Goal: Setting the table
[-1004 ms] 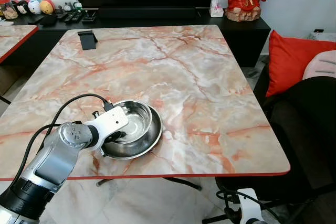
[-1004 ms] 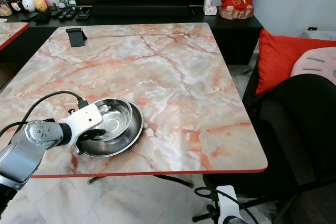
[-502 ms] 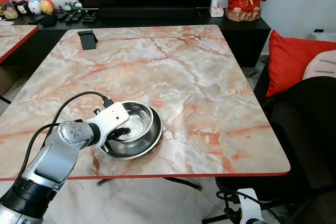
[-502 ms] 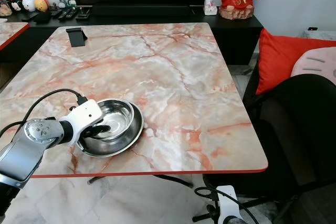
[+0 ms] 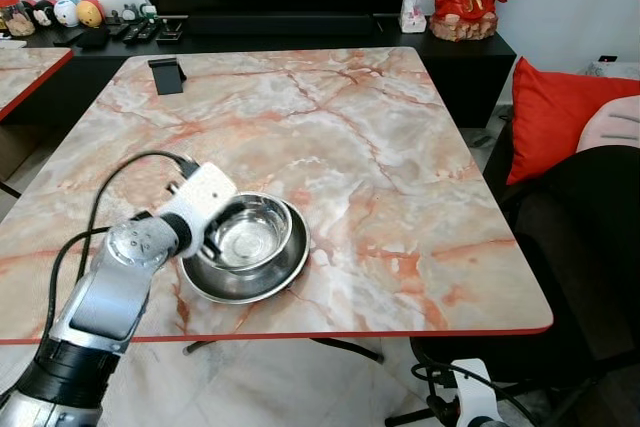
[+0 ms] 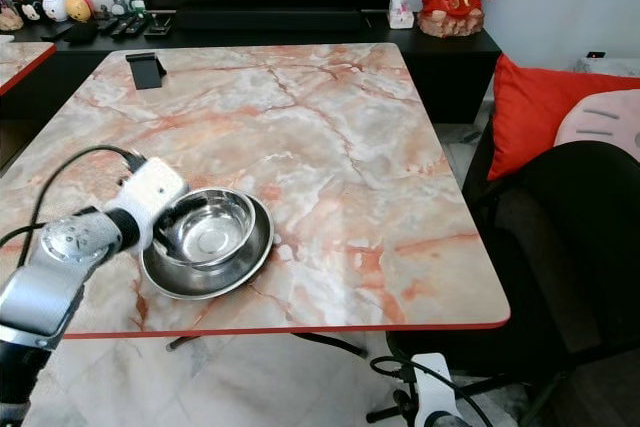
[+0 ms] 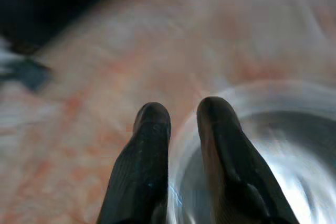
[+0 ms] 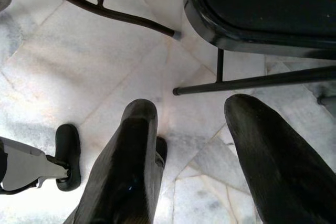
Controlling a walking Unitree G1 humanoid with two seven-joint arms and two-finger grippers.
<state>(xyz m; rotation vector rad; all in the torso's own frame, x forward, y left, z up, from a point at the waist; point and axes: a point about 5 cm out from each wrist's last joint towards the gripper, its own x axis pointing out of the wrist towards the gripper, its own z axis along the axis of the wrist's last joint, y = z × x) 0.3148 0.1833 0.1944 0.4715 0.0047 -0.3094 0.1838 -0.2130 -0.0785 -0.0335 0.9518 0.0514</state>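
Left gripper [image 7: 178, 116] slightly open above small bowl's [image 5: 245, 235] rim; right gripper [image 8: 191, 129] spread apart.

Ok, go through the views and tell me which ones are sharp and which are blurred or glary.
Left and right eye views: sharp and evenly lit, with bright glints inside the steel bowl on its plate. Left wrist view: heavily smeared, the left claw at the bowl's rim and the table all soft. Right wrist view: fairly crisp, the right claw dark against pale floor.
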